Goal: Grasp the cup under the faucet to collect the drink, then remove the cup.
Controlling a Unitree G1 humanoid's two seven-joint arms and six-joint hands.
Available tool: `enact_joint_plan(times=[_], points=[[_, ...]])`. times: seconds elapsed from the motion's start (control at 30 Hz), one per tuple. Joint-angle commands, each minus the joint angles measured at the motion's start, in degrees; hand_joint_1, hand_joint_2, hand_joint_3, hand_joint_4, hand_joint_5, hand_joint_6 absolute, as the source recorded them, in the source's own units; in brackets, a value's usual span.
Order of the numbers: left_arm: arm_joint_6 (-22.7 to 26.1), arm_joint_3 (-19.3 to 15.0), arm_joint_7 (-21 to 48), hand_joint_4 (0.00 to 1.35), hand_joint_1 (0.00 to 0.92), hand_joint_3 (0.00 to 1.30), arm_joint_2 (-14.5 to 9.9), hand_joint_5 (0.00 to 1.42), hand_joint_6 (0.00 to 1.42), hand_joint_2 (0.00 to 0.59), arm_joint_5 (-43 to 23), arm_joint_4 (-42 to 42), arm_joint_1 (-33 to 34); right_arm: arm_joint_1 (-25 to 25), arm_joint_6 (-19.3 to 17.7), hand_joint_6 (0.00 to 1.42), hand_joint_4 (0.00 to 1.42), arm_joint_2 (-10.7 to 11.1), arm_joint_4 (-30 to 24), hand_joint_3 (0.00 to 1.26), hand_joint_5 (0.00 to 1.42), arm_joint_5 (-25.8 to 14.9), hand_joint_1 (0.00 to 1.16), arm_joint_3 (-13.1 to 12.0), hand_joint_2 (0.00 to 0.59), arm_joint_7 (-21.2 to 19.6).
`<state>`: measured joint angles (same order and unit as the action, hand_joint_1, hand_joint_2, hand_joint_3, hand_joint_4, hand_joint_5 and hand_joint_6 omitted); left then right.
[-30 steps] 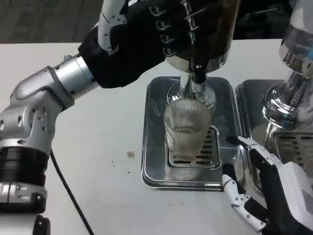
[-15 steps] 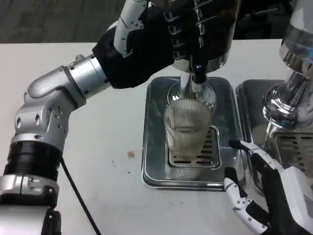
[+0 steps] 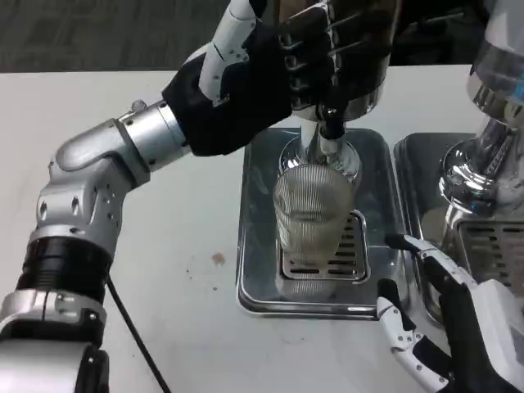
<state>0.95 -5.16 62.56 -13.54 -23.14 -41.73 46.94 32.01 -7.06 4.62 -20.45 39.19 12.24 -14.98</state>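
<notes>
My left hand up at dispenser, fingers spread by its body above faucet; can't tell if gripping. Ribbed cup upright on drip tray under faucet. Right hand beside tray, fingers spread, holding nothing.

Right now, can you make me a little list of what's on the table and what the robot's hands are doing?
cup: ribbed clear cup standing upright on the drip grate, right under the faucet
tray: shiny metal tray holding the grate and cup
left hand: left hand up at the drink dispenser, fingers by the faucet lever
right hand: right hand beside the tray's right edge, fingers apart, holding nothing, not touching the cup
other machine: second dispenser on the right
table: white table with a small brown spot
</notes>
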Motion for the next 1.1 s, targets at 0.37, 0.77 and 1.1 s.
enact_joint_plan(times=[0.37, 0.77, 1.1], points=[[-6.13, 1.34, -0.19, 0.00, 0.000, 0.04, -0.19, 0.06, 0.01, 0.108, 5.23, -3.94, -0.65, 0.20, 0.55, 0.11, 0.19, 0.07, -0.56, 0.28, 0.18, -0.61, 0.47, 0.05, 0.498, -0.14], [-14.24, 3.18, -1.36, 0.00, 0.000, 0.05, -0.65, 0.06, 0.01, 0.107, 10.53, -5.72, -1.77, 0.93, 0.87, 0.11, 0.19, -0.09, -1.20, 0.28, 0.18, -0.61, 0.47, 0.20, 0.498, -0.28], [-23.45, 5.24, -3.73, 0.00, 0.000, 0.05, -1.17, 0.06, 0.01, 0.106, 14.26, -4.86, -4.06, 0.57, 1.03, 0.11, 0.19, 0.43, -1.35, 0.28, 0.18, -1.09, 0.47, -0.13, 0.498, 0.41]])
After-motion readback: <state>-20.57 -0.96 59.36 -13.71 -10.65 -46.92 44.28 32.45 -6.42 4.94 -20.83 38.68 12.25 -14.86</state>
